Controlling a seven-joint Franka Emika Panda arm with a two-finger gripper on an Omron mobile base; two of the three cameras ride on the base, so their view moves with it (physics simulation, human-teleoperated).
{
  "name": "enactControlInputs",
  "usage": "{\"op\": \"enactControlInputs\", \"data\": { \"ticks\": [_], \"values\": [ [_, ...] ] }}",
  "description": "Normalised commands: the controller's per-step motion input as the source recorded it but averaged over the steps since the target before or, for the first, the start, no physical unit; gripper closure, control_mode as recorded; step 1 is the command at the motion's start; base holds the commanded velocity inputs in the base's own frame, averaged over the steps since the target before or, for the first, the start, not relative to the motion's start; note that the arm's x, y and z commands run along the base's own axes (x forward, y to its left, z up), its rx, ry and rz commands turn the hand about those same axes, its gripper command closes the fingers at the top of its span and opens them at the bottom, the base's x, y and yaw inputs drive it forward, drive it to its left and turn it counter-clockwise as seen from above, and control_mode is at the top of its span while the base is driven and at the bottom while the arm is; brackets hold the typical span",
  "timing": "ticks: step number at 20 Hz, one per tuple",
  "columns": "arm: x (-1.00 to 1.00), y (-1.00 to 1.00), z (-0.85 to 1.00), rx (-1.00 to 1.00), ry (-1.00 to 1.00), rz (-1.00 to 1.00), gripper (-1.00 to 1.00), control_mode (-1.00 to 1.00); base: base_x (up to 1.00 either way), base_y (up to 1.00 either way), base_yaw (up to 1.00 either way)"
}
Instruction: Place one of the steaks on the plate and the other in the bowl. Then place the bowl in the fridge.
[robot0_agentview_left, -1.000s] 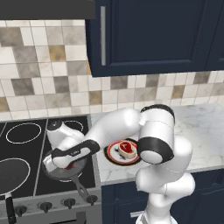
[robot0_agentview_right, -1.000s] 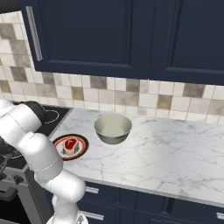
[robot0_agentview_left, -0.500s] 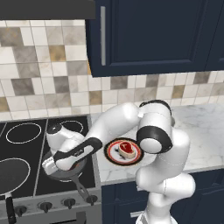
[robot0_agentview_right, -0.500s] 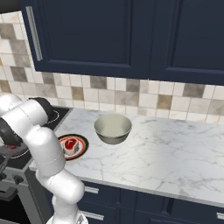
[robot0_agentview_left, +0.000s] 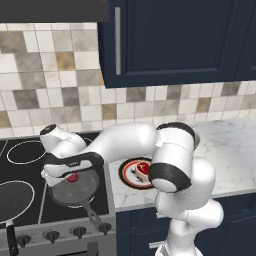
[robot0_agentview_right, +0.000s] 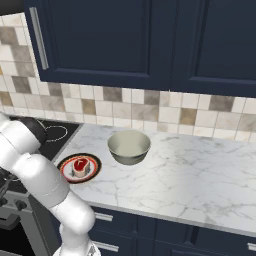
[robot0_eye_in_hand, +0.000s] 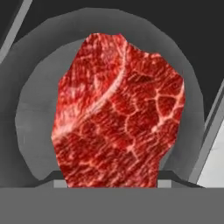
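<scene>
- Left base view: the arm reaches left over the stove, its gripper (robot0_agentview_left: 70, 172) low over a grey pan (robot0_agentview_left: 75, 190) and holding a steak (robot0_agentview_left: 73, 177). A second steak (robot0_agentview_left: 142, 169) lies on the plate (robot0_agentview_left: 128, 175).
- Right base view: the bowl (robot0_agentview_right: 129, 147) stands on the counter (robot0_agentview_right: 200, 175) just right of the plate (robot0_agentview_right: 65, 164).
- Hand view: the steak (robot0_eye_in_hand: 118, 113) is held between the fingers, just above the pan (robot0_eye_in_hand: 35, 87).

At the centre of the hand view, a steak (robot0_eye_in_hand: 118, 113) is deep red, marbled with pale pink-white veins, held above a dark grey frying pan (robot0_eye_in_hand: 35, 109). Centre-left in the right base view, the plate (robot0_agentview_right: 64, 166) has a black rim and red ring; the bowl (robot0_agentview_right: 129, 146) is cream inside and grey-olive outside. The table (robot0_agentview_right: 200, 175) is white marble veined grey, and the cabinets (robot0_agentview_right: 150, 40) are navy.
</scene>
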Motion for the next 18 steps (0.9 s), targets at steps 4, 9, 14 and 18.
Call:
{"op": "enactControlInputs", "data": {
  "ticks": [4,9,14,18],
  "values": [
    [-0.41,-1.0,0.58,0.03,-0.17,-0.21,1.0,-1.0,0.0,0.0,0.0],
    [-0.49,-1.0,0.27,0.05,-0.22,-0.2,1.0,-1.0,0.0,0.0,0.0],
    [-0.7,-1.0,0.18,0.27,-0.16,0.0,1.0,-1.0,0.0,0.0,0.0],
    [-0.62,-1.0,0.0,0.23,-0.35,0.0,1.0,-1.0,0.0,0.0,0.0]
  ]
}}
